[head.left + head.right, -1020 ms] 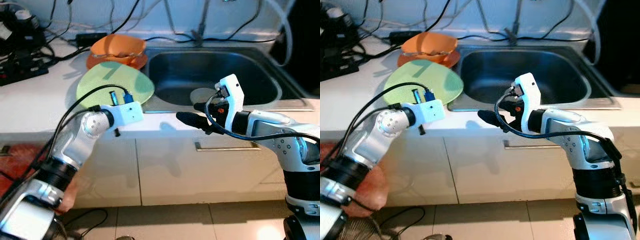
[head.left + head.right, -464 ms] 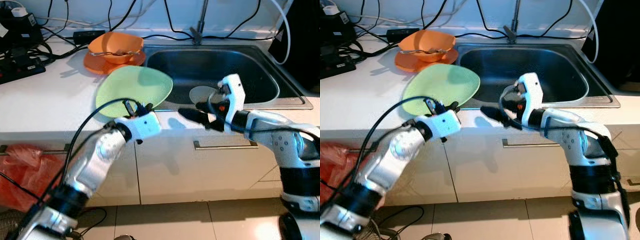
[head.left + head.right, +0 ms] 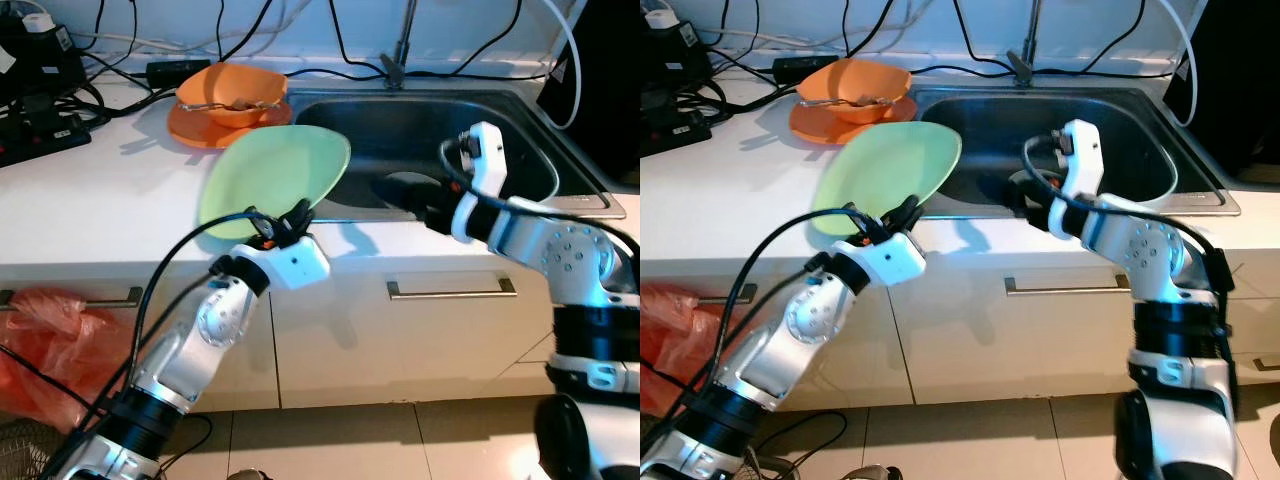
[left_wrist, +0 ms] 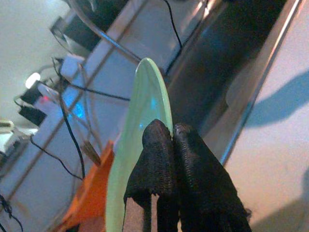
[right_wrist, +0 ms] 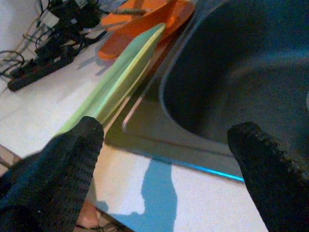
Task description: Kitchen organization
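My left hand [image 3: 290, 217] pinches the near rim of the round pale-green plate [image 3: 275, 182], tilted up off the white counter [image 3: 90, 200]. The steel sink [image 3: 440, 140] lies just beyond it, nearer my wide-open, empty right hand [image 3: 400, 192].

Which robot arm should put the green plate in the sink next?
Probably the left. Its left gripper is shut on the green plate's near rim, and the plate is tilted up off the counter, beside the sink. The right gripper is open at the sink's front edge, holding nothing.
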Robot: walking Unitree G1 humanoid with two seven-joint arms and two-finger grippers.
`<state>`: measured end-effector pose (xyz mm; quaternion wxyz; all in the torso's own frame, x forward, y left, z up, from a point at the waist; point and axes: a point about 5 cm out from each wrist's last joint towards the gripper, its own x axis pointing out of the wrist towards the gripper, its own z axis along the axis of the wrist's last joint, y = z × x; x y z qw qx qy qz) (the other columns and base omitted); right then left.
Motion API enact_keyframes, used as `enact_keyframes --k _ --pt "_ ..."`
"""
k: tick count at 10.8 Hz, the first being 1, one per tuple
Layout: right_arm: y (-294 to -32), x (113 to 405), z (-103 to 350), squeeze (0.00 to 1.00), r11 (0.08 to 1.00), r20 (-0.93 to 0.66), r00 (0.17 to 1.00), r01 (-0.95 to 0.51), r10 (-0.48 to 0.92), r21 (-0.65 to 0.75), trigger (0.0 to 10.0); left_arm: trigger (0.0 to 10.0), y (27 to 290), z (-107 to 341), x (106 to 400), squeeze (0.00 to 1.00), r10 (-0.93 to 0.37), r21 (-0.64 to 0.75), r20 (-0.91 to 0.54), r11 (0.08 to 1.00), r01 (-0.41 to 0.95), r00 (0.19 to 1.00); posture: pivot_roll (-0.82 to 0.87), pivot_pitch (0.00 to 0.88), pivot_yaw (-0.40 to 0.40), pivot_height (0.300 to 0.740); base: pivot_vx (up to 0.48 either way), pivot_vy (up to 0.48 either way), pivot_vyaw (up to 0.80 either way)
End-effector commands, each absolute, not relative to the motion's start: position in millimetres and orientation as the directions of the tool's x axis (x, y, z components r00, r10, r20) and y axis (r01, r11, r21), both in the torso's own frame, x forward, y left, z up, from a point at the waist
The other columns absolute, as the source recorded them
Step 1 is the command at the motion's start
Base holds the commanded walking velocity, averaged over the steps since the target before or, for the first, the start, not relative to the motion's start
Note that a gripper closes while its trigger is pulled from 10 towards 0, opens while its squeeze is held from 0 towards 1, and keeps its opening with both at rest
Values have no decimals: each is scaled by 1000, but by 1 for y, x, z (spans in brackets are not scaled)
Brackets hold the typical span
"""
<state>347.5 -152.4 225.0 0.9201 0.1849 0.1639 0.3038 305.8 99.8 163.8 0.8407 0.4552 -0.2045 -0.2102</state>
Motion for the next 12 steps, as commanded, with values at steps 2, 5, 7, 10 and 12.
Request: enact_keyframes --k 2,5,7,10,12 --pt "-149 350 231 0 732 -173 761 -494 625 469 10000 0 89 160 301 0 -576 857 180 489 160 797 8 54 -40 740 0 0 0" --pt "-138 359 240 0 691 -145 753 -486 642 535 10000 0 72 153 298 0 -624 863 194 475 171 757 -3 59 -43 740 0 0 0" --pt "-132 369 245 0 686 -143 783 -423 606 592 10000 0 71 158 298 0 -619 863 231 486 136 750 3 64 -45 740 0 0 0" --pt "-129 380 248 0 697 -168 812 -351 559 626 10000 0 78 165 299 0 -588 857 293 510 65 754 9 75 -52 740 0 0 0" --pt "-129 382 246 0 695 -182 817 -322 547 643 10000 0 75 167 299 0 -593 853 306 518 62 745 5 78 -52 740 0 0 0"
